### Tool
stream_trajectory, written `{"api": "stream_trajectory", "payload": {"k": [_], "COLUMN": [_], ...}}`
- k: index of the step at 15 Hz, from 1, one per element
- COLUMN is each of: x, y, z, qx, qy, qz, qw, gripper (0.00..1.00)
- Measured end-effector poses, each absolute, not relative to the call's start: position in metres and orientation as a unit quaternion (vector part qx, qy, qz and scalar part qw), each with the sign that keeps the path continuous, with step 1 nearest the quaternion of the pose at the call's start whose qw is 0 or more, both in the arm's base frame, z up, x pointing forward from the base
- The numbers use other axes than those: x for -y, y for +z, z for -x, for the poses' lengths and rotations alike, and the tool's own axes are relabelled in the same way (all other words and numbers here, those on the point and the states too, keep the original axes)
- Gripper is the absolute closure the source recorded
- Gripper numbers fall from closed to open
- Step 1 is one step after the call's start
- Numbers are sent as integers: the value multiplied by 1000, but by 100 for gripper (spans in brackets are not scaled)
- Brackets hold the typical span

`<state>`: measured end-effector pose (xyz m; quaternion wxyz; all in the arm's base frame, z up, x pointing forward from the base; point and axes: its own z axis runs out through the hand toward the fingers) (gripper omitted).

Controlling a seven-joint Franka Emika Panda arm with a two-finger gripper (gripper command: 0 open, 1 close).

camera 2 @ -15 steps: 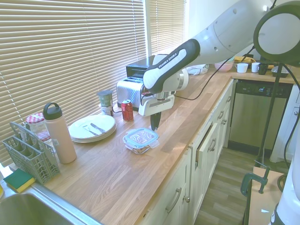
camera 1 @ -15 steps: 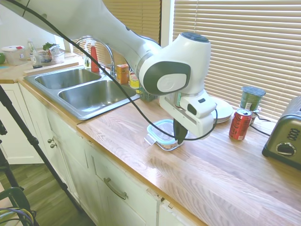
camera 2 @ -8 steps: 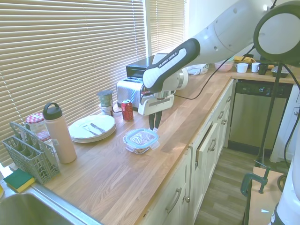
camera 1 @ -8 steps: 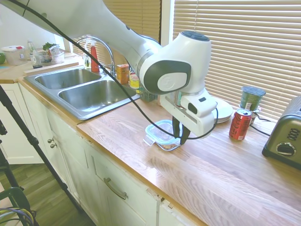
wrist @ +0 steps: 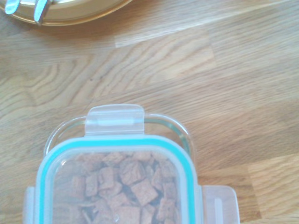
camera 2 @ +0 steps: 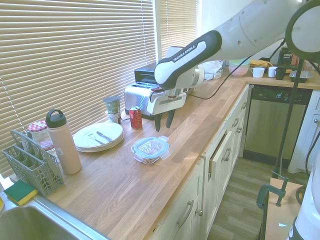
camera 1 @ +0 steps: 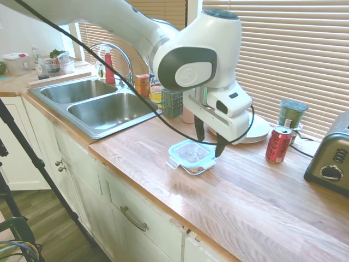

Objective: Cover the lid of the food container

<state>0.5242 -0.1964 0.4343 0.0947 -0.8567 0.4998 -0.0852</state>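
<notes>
We see the gripper (camera 1: 210,143) with its fingers spread apart and empty, hanging above the container (camera 1: 190,156) without touching it. The lid (camera 2: 150,146) lies on top of the container, its teal rim sitting slightly askew of the glass edge in the wrist view. The container stands on the wooden counter (camera 1: 262,202), near the plates (camera 2: 98,136) and the can (camera 1: 278,144).

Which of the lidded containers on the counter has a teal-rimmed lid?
The low square food container below the hand, its lid rimmed in teal. The tall jar by the soda can has a dark lid.
</notes>
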Motion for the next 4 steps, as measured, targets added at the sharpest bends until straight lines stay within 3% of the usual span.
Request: {"api": "stream_trajectory", "payload": {"k": [4], "x": [170], "y": [459], "z": [-498], "qx": [-472], "qy": [-98], "qz": [871], "qw": [94], "gripper": [0]}}
